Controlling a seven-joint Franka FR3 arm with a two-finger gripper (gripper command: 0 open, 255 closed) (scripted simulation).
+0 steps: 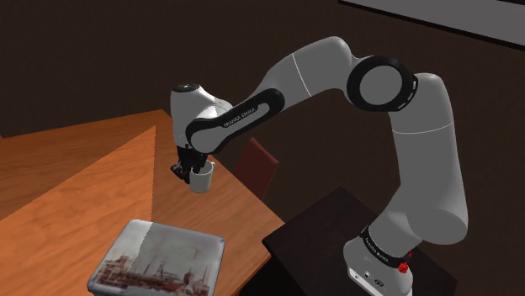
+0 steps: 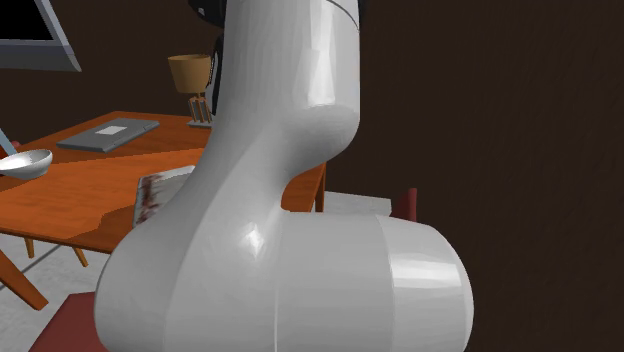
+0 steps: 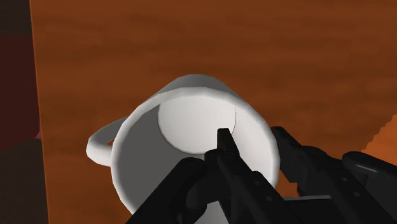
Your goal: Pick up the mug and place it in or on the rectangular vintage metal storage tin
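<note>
I judge the step in hand to be the carry. The gripper (image 1: 192, 171) grasps the white mug (image 1: 200, 179) by its rim. One finger sits inside the cup and the other outside, narrowly apart and clamped on the wall. The mug hangs upright above the wooden table (image 1: 59, 198), apparently clear of it. The storage tin (image 1: 160, 257) lies flat, nearer and towards the shoulder view's left. The next move calls for travel over the tin's lid, then a level descent before release.
</note>
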